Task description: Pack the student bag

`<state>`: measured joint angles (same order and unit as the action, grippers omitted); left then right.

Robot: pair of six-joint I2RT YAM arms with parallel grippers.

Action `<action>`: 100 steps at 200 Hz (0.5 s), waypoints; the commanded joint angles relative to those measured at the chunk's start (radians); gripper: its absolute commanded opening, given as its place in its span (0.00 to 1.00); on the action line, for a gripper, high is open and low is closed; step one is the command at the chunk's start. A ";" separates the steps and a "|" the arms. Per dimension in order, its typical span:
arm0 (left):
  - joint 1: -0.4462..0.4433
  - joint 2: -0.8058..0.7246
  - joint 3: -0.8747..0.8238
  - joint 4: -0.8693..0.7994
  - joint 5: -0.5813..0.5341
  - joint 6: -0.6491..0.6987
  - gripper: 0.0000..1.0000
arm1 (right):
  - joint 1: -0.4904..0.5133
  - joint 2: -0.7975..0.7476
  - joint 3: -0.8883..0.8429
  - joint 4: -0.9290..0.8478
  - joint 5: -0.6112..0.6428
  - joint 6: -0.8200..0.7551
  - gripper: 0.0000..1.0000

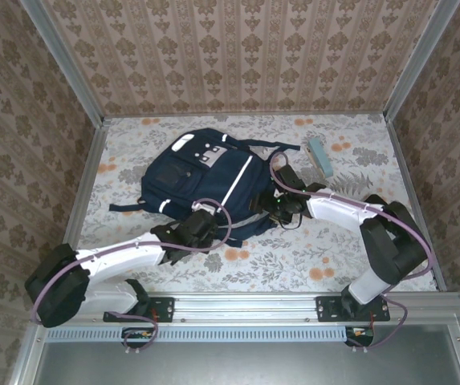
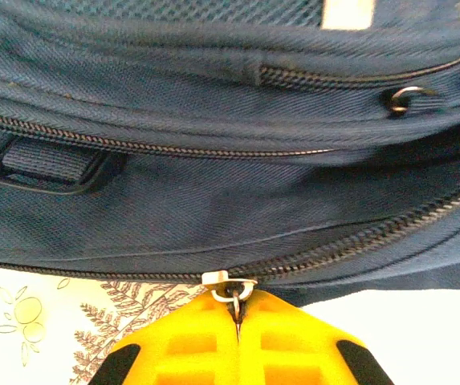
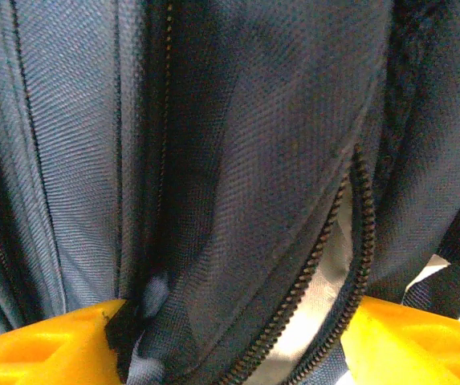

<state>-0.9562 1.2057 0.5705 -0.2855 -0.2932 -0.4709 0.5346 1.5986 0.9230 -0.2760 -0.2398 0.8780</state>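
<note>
The student bag (image 1: pixel 201 180) is lying mid-table (image 1: pixel 294 257). At its six o'clock, the left gripper (image 2: pixel 235 303) is pinching a zipper pull (image 2: pixel 230 282) tight. At four o'clock, the right gripper (image 3: pixel 238 321) is straddling bag fabric, fingers spread.

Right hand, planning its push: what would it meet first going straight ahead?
The dark navy fabric backpack: its cloth, beside a partly open zipper, lies between the right hand's fingers, probably touching.

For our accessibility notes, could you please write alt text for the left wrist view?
The yellow left end effector is shut on the small silver metal zipper pull of a dark navy fabric backpack lying on a floral-patterned table.
</note>
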 commanded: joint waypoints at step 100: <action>-0.110 0.134 0.181 0.152 0.252 -0.006 0.00 | 0.066 0.096 -0.010 0.114 -0.005 0.108 0.61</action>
<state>-1.0302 1.2903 0.6716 -0.2447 -0.1360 -0.4778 0.5709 1.6524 0.9230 -0.1925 -0.2253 0.9466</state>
